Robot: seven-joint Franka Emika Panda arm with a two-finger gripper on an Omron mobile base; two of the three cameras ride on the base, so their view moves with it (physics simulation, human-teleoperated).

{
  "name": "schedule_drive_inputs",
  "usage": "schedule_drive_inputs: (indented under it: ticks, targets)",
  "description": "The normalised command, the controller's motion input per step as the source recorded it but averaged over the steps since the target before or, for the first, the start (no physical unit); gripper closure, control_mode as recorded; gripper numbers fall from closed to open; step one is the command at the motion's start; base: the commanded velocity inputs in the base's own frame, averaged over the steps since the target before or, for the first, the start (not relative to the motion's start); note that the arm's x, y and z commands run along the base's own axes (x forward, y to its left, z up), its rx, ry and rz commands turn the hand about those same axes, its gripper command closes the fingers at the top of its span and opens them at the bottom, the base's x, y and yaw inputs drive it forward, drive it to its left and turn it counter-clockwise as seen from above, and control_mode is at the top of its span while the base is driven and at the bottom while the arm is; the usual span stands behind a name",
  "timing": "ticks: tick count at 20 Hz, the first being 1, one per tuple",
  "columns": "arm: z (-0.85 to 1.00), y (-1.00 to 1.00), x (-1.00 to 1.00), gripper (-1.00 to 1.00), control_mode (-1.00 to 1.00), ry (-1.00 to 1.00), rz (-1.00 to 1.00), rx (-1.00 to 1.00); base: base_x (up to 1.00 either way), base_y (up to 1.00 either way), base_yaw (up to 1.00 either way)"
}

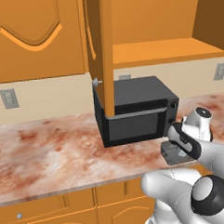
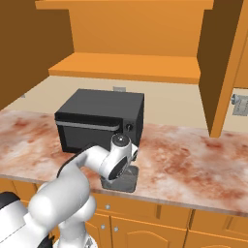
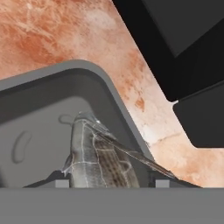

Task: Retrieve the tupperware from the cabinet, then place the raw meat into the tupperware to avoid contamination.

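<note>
The tupperware (image 3: pixel 111 89), a shallow grey container with rounded corners, sits on the marbled counter just in front of the black microwave; it also shows under my hand as the tupperware (image 1: pixel 171 155) (image 2: pixel 128 183). The raw meat (image 3: pixel 94 159), a grey-brown fish, lies inside it. My gripper (image 3: pixel 111 181) hangs right over the container, its fingertips either side of the fish, with a small gap on the right side, so it looks open. The cabinet (image 1: pixel 101 49) (image 2: pixel 126 68) stands open above, its lower shelf bare.
The black microwave (image 1: pixel 137 112) (image 2: pixel 99 118) stands on the counter right behind the tupperware, under the open cabinet door's edge. The counter edge (image 1: pixel 66 188) runs close in front, with drawer fronts below. Wall outlets (image 1: pixel 9 98) sit on the backsplash.
</note>
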Motion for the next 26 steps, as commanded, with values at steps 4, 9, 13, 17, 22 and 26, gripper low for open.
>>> schedule_drive_inputs:
  ticks: [4,9,13,17,22,26]
  targets:
    - [-0.01,0.03,0.00,-1.00,-1.00,0.01,0.00,0.00,0.00,0.00,0.00]
    - [0.00,0.02,0.00,-1.00,-1.00,0.01,0.00,0.00,0.00,0.00,0.00]
    - [0.00,0.02,0.00,-1.00,-1.00,0.01,0.00,0.00,0.00,0.00,0.00]
    - [0.12,0.00,0.00,-1.00,-1.00,0.00,0.00,0.00,0.00,0.00,0.00]
    - [0.25,0.00,0.04,-1.00,-1.00,0.00,0.00,0.00,0.00,0.00,0.00]
    - [0.33,-0.01,0.00,-1.00,-1.00,-0.01,0.00,0.00,0.00,0.00,0.00]
